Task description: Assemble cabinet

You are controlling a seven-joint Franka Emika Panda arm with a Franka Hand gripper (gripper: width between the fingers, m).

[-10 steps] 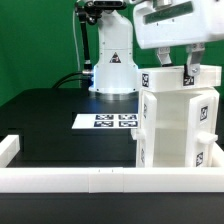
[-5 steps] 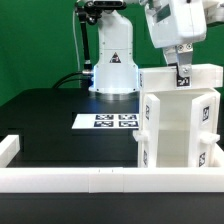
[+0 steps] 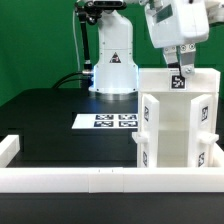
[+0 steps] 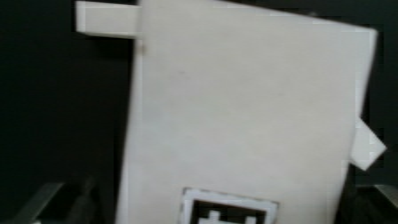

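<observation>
The cabinet (image 3: 178, 118) stands upright on the black bench (image 3: 50, 115), near the bench's front edge on the exterior view's right, just behind the long low white rail (image 3: 100, 178) that runs along that edge. It is a tall box of smooth, matte white plastic with squared edges; its front has two open doors, showing a hollow interior. Square black-and-white tags sit on its faces, one near the top and others lower down; none carries readable writing. Close up, in the wrist view, a broad flat white panel (image 4: 231, 110) fills the frame, with a tag at one end.

The tool (image 3: 182, 66) is at the cabinet's top edge, its grey fingers (image 3: 186, 58) reaching down to the top tag; I cannot tell whether it is gripping.

The marker board (image 3: 107, 121) lies flat mid-bench.
</observation>
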